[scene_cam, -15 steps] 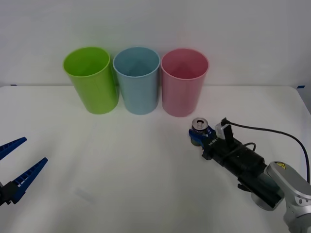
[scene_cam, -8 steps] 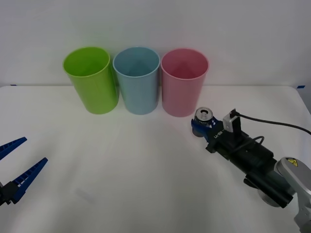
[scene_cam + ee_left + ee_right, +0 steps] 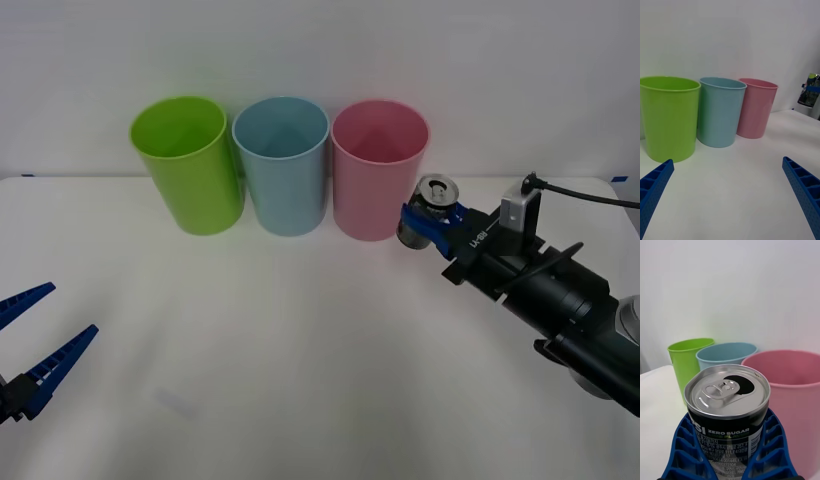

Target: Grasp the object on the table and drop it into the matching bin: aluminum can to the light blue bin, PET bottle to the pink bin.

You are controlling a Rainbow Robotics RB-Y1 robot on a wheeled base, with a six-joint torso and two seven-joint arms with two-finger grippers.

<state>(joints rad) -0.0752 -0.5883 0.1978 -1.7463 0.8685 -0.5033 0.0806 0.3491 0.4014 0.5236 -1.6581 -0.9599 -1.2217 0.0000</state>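
I count three bins: one green bin (image 3: 187, 163), one light blue bin (image 3: 283, 165), one pink bin (image 3: 376, 168). I count one can (image 3: 428, 208).

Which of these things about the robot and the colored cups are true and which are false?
1. The right claw holds the aluminum can. True.
2. The can is already inside the light blue bin. False: it is lifted off the table, beside the pink bin.
3. The left claw is open and holds nothing. True.
4. The pink bin stands in the middle of the row. False: the light blue bin is in the middle, between the lime green bin and the pink one.
5. The can's top has been opened. True.
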